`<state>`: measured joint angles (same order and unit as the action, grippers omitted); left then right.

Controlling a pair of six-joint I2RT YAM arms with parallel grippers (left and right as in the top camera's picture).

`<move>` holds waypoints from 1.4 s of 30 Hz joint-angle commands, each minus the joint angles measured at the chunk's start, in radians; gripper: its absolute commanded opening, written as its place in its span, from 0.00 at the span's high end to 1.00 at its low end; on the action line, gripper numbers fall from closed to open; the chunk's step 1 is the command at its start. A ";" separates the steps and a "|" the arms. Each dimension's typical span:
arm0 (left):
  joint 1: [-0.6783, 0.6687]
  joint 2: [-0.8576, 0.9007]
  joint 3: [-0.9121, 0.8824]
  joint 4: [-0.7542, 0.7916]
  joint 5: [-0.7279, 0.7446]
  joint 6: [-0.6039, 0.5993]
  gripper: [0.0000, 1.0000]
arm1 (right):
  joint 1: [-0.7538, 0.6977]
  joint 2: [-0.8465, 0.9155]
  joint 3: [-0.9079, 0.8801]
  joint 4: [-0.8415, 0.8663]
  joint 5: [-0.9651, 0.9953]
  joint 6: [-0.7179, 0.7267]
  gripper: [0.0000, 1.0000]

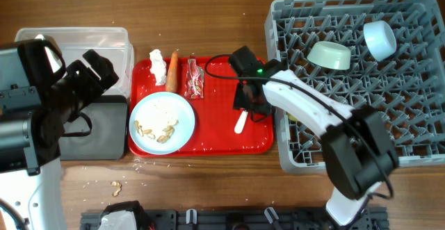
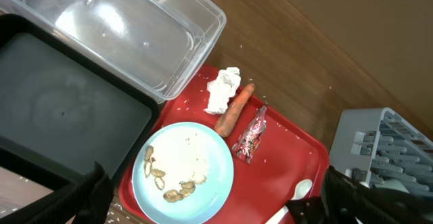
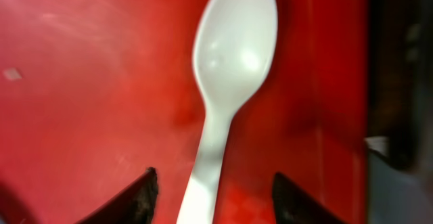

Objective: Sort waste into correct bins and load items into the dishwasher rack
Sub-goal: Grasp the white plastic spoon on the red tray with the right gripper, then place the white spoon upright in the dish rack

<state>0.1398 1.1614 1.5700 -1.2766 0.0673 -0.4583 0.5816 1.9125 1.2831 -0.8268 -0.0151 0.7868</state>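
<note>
Grey dishwasher rack [image 1: 410,112] stood just right of the red tray [image 1: 222,133]. The pale blue plate [image 1: 163,105] sat on the tray's left part. My left gripper [image 2: 213,183] hung left of the tray, jaws released and empty. My right gripper [image 3: 215,183] had its jaws spread, straddling the white spoon [image 3: 233,55] near the tray's right edge.

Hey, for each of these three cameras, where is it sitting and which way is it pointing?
Overhead: fixed above the table, looking straight down on the red tray, dishwasher rack and both arms.
Left wrist: on the left arm, angled down over the clear tub, black tub and plate; its own fingers frame the bottom corners.
Right wrist: close above the tray, facing the white spoon; its fingers flank the handle.
Shared: the spoon appears in all three views.
</note>
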 commanded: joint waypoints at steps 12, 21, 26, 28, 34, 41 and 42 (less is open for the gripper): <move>0.006 0.000 0.003 0.003 -0.016 -0.002 0.00 | -0.001 -0.110 0.090 0.004 0.003 -0.184 0.96; 0.006 0.000 0.003 0.003 -0.016 -0.002 0.00 | -0.213 -0.396 0.090 0.084 0.287 -0.552 0.95; 0.006 0.000 0.003 0.003 -0.016 -0.002 0.00 | -0.320 -0.273 0.058 0.246 0.129 -0.761 0.96; 0.006 0.000 0.003 0.003 -0.016 -0.002 0.00 | -0.320 -0.217 0.058 0.274 0.125 -0.760 0.96; 0.006 0.000 0.003 0.003 -0.016 -0.002 0.00 | -0.319 -0.249 0.092 0.192 0.110 -0.690 0.35; 0.006 0.000 0.003 0.003 -0.016 -0.002 0.00 | -0.319 -0.626 0.119 0.068 -0.222 -0.679 0.00; 0.006 0.000 0.003 0.003 -0.016 -0.002 0.00 | -0.319 -0.693 0.119 0.046 -0.259 -0.678 0.00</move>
<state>0.1398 1.1614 1.5700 -1.2766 0.0643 -0.4583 0.2600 1.4055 1.3663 -0.7467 -0.0750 0.1001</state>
